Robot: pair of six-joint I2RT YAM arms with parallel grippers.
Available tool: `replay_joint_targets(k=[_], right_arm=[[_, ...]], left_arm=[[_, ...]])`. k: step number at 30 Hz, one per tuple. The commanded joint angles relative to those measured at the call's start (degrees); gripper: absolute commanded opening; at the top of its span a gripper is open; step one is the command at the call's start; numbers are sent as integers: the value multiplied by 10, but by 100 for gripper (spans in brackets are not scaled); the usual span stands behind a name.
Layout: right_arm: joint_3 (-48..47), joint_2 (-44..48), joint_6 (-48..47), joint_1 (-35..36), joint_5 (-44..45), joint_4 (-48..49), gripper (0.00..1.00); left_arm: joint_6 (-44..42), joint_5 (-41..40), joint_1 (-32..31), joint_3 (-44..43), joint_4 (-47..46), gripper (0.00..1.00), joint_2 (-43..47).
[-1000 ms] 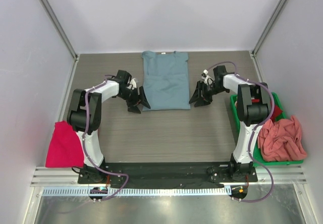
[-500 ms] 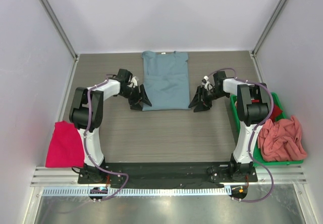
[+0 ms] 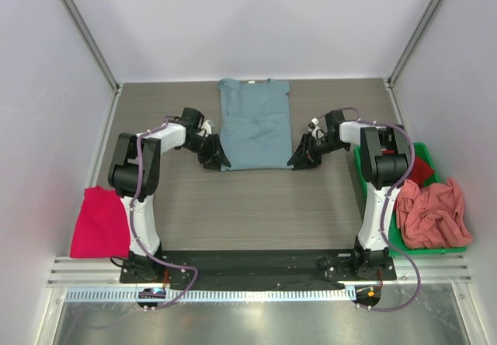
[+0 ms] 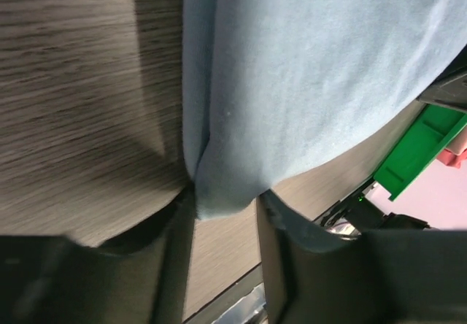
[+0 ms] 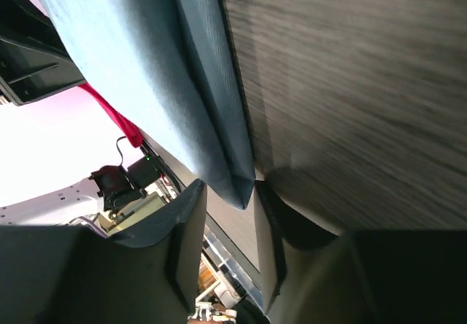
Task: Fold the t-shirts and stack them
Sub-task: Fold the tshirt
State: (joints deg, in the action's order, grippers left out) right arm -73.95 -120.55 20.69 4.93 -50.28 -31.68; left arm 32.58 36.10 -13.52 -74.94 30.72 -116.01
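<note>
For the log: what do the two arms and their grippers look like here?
Both the left arm and right arm have white links with black joint housings and black bases. A purple cable loops loosely along each. The left gripper and right gripper are black; up close their fingers look matte dark grey. No markings are legible.

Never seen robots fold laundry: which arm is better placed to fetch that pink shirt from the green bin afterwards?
Likely the right: the salmon-pink shirt drapes over the green bin beside the right arm; the left arm stands across the table.
</note>
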Motion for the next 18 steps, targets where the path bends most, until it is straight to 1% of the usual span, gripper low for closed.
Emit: replay_joint_targets(k=[1,2,3,4,6,7,11,18], right_arm=[[-7,-5,20,4,-5,22,35],[-5,-5,22,5,-5,23,28],[-4,-3,28,4,-7,26,22],[-2,-1,29,5,-10,32,13],[-1,10,29,4,-17,35,5],[0,15,26,3,-19,34,1],[15,63,27,2,-46,34,1],[91,171,39,-3,-80,23,1]], left_arm=[[-5,13,0,-10,7,36,-6],[-5,12,0,-9,7,33,-5],[-5,13,0,-10,8,25,-5],[-5,15,1,-10,11,17,-5],[-5,18,1,-13,14,0,0],[-6,20,2,-14,17,0,6],[-9,29,3,-21,34,0,40],[-23,49,3,-31,72,0,125]])
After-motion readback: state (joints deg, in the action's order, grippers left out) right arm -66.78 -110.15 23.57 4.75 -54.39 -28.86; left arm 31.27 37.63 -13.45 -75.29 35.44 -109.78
